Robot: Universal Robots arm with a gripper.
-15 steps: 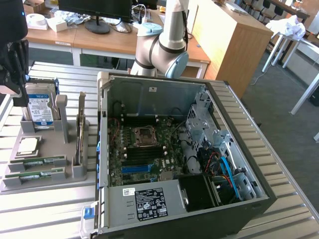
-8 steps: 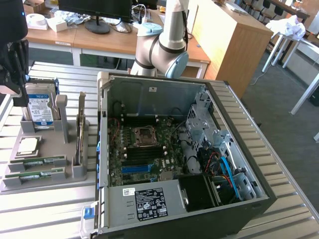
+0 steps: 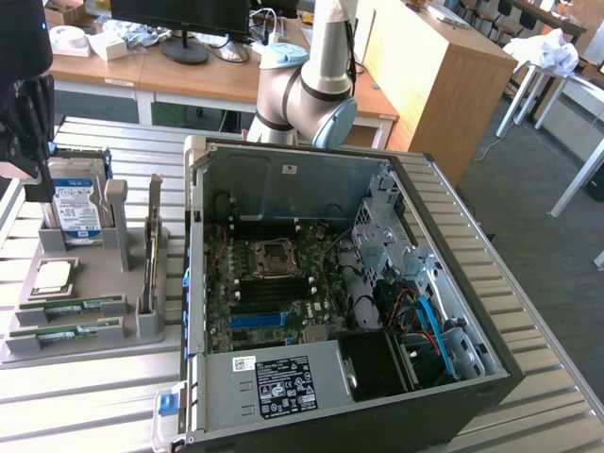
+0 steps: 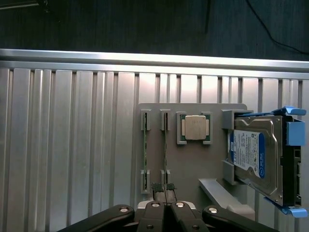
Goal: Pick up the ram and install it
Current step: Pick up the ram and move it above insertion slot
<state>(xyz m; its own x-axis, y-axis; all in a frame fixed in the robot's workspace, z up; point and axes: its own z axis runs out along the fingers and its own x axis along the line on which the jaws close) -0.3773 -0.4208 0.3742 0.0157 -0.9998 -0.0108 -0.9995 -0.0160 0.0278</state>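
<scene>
Gripper (image 4: 164,188) closed, pads together with nothing between them. Seen from the wrist view, its fingertips sit in line with one end of the ram (image 4: 165,150), which stands on edge in a slot of the grey tray (image 4: 193,169), just beside the CPU (image 4: 195,128). A second ram (image 4: 145,150) stands parallel in the next slot, on the side away from the CPU. Past the CPU, a hard drive (image 4: 256,159) with a blue and white label sits in its own holder. The tray rests on a ribbed metal table (image 4: 72,145). The wrist view does not settle how high the fingertips are above the ram. The exterior view supplies that: the dark gripper body hangs at the exterior view's left edge, well above the tray, clear of both sticks. In that view the ram (image 3: 71,307) and the second ram (image 3: 66,330) lie low at the tray's near end, and an expansion card (image 3: 151,245) stands upright at the tray's side nearest the case. The exterior view also gives the open computer case (image 3: 283,179) to the tray's right, with its motherboard (image 3: 274,283) exposed and a blue slot strip (image 3: 257,319) along the board's near edge. The arm (image 3: 311,85) rises behind the case. Ram not installed; both sticks in the tray.
</scene>
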